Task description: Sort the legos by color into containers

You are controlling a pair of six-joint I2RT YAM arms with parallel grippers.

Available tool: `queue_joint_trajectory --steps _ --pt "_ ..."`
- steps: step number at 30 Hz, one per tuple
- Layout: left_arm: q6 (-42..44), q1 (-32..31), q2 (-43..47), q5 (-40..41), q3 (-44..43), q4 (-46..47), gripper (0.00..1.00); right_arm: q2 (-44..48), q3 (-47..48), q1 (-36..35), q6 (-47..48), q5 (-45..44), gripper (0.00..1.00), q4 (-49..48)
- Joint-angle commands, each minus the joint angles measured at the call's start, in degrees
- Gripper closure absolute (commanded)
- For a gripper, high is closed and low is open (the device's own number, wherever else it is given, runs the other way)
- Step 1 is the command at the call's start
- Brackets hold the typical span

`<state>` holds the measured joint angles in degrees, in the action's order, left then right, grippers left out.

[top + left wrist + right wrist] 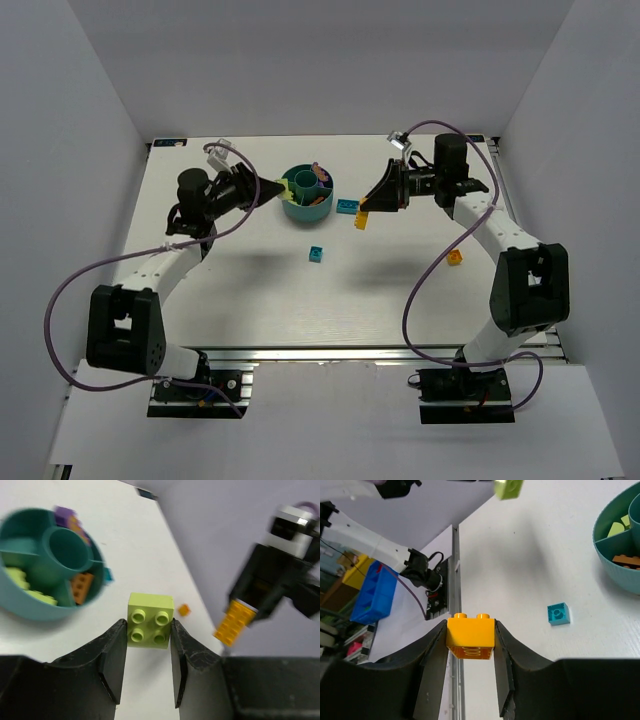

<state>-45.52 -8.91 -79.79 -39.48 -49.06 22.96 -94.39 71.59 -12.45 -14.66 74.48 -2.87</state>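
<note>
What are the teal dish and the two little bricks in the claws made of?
Teal dish: likely moulded plastic; smooth, thin walls, soft sheen. Lime green brick and orange brick: probably hard, glossy plastic, judging by crisp moulded studs and uniform colour.

A robotics lab: white panel walls box a white tabletop edged with silver aluminium rail; a blue plastic crate sits at frame left.

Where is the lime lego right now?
The lime lego is clamped in the left gripper. In the top view it sits left of centre, at the bowl's left rim.
</note>
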Motion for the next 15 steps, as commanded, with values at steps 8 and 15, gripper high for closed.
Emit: queue_joint_trajectory --steps 8,15 --pt "14.8 -0.3 -12.1 11.5 -6.6 3.1 1.00 4.2 2.3 -0.3 14.4 -2.1 1.00 13.4" --pt "14.7 -1.5 -19.3 10.7 -11.7 6.7 1.00 4.1 2.0 -0.2 14.5 -2.0 1.00 13.5"
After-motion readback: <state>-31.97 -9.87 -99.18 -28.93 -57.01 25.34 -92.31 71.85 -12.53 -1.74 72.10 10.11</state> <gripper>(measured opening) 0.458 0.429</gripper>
